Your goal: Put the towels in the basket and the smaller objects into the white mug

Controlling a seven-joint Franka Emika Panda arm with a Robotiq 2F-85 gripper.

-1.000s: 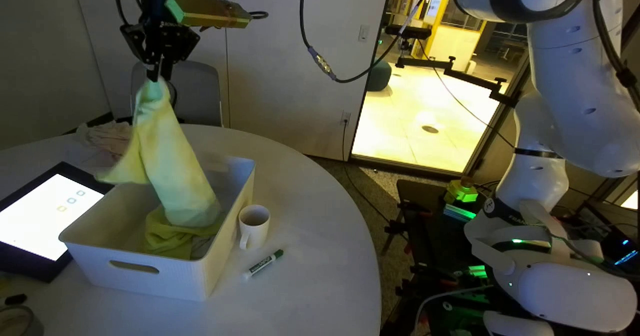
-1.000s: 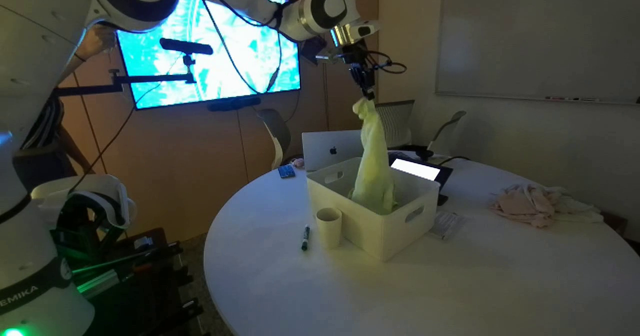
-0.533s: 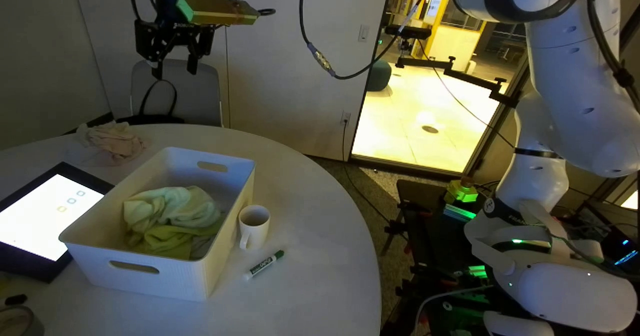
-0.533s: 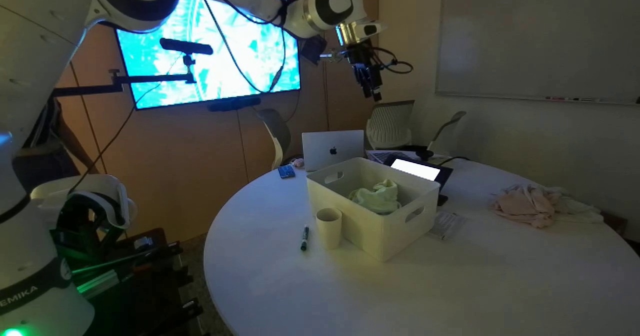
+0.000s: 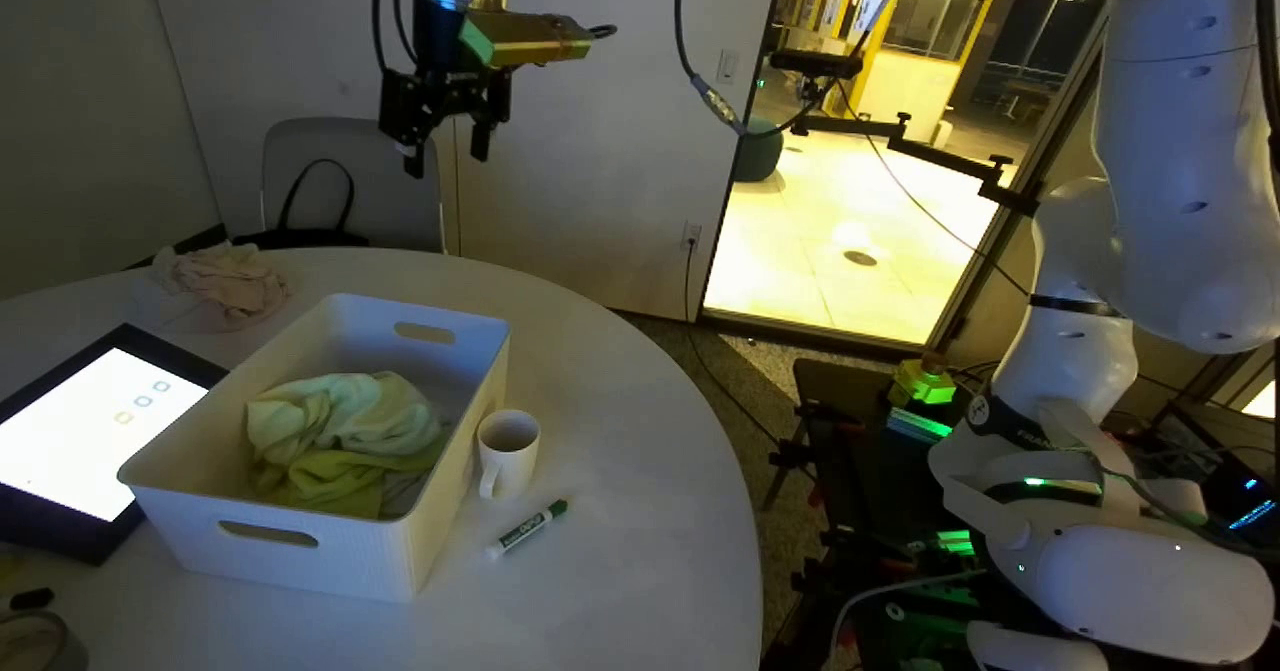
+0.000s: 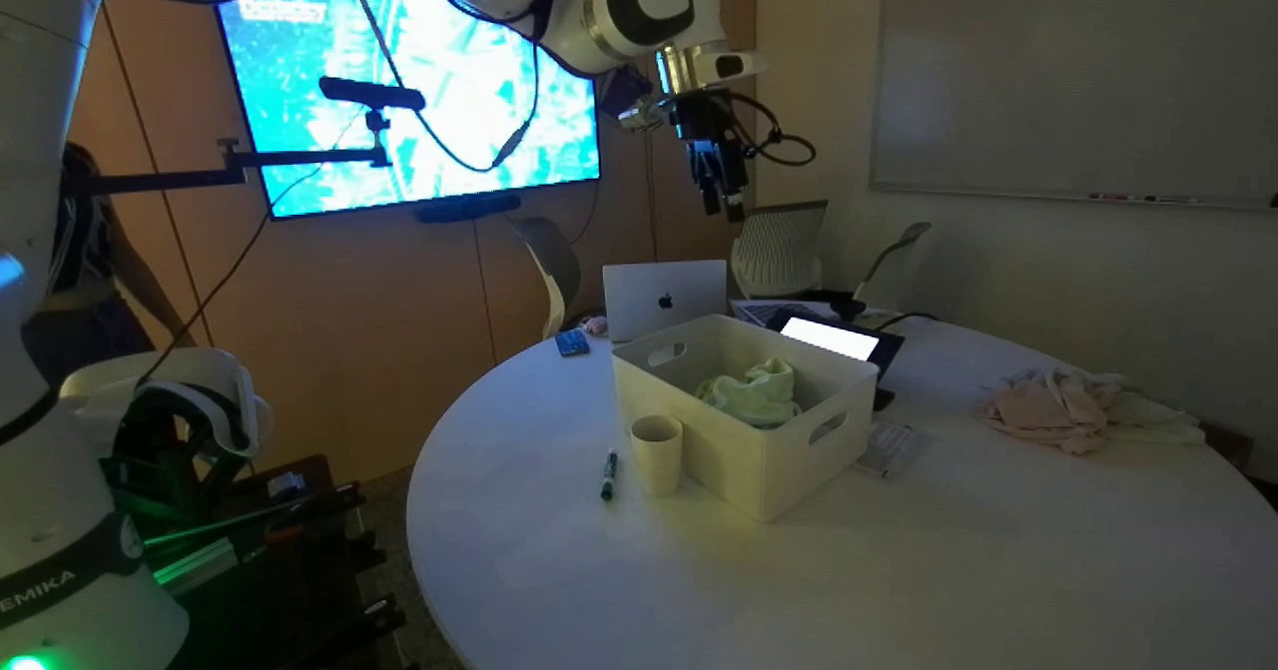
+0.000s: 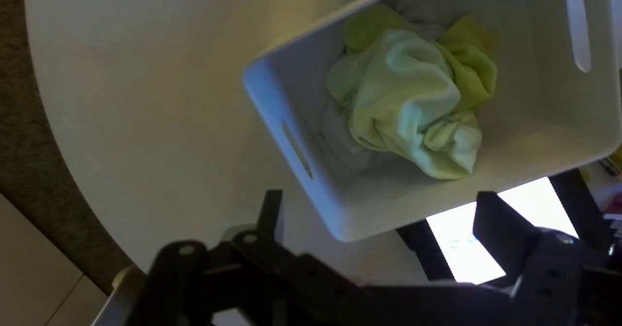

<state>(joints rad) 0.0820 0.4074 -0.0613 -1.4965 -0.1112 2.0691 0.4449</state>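
A: How would you handle this step?

B: Judging by the task, the white plastic marker with a green cap (image 5: 528,529) comes next. I'd pinch it crosswise near one end, tilt it upright and lower it into the small white cylindrical mug (image 5: 513,469) without knocking that over.

A: And where is it from the jaws?

B: Well below, lying flat on the pale round table (image 5: 640,581) near the mug. The black two-fingered gripper (image 5: 447,160) hangs high, spread wide, holding nothing. The crumpled yellow-green cloth towels (image 5: 355,416) lie inside the white rectangular plastic basket (image 5: 345,563).
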